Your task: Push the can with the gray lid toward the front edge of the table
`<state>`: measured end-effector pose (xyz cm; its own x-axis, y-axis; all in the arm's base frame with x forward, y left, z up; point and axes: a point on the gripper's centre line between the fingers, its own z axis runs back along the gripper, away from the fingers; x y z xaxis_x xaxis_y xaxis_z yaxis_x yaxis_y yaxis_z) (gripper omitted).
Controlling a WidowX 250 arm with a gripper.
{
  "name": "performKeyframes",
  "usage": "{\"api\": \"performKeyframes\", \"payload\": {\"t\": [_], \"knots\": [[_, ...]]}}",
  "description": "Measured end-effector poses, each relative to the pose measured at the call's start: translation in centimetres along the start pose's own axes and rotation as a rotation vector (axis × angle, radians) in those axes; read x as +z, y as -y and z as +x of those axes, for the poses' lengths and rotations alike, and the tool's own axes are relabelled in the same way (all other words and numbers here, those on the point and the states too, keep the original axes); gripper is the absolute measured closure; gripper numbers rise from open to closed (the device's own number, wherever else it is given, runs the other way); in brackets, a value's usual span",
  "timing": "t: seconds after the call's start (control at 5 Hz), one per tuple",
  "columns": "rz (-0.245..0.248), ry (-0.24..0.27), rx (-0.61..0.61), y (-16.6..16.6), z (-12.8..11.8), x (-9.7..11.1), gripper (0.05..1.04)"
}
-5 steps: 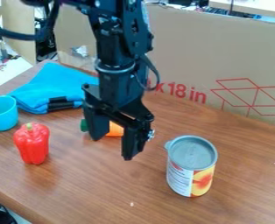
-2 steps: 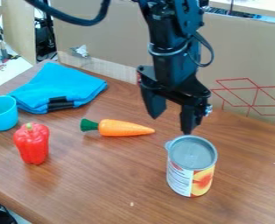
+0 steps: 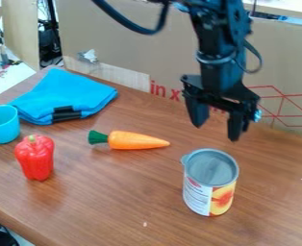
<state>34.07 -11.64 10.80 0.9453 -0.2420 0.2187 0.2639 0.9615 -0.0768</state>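
Can (image 3: 208, 194): upright, on the camera side of the claw (image 3: 216, 132) and below it in view; not in its grip. Grey lid (image 3: 211, 168) on top, side label with white text panel and yellow-orange fruit picture.
Claw: fingers well apart, tips pointing down, nothing between them. Can is the nearest item. Height over the table hard to judge from this one angle.
Carrot (image 3: 137, 140): orange, lying flat, off to the view's left of the claw. Tip points to the can side, green top faces away.
Pepper (image 3: 34, 157): red, upright with a green stem, farther left of the claw than the carrot and nearer the camera.
Cup (image 3: 3, 124): blue, far left of the claw, at the view's edge, just beside the cloth.
Cloth (image 3: 67, 96): blue, folded, black strip on its near side; well left of the claw, beyond the carrot.
Table (image 3: 115, 206): brown wood grain, under all of these.
Cardboard (image 3: 128, 48): stands behind the claw, red print and line drawing on it, pale tape patch along its lower part.
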Motion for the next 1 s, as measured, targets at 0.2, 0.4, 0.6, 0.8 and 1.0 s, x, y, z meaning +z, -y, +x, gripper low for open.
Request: {"api": "performKeyframes", "payload": {"t": [0.2,0.4,0.6,0.8,1.0], "knots": [[0.026,-0.009,0.019,0.9,0.6,-1.5,0.086],[0.025,0.008,0.053,0.9,1.0,-2.6,0.085],[0.039,0.015,0.090,0.7,1.1,-3.2,0.085],[0.037,-0.042,0.093,0.5,-1.1,-4.8,0.085],[0.040,-0.114,0.117,0.4,-3.6,-6.0,0.085]]}}
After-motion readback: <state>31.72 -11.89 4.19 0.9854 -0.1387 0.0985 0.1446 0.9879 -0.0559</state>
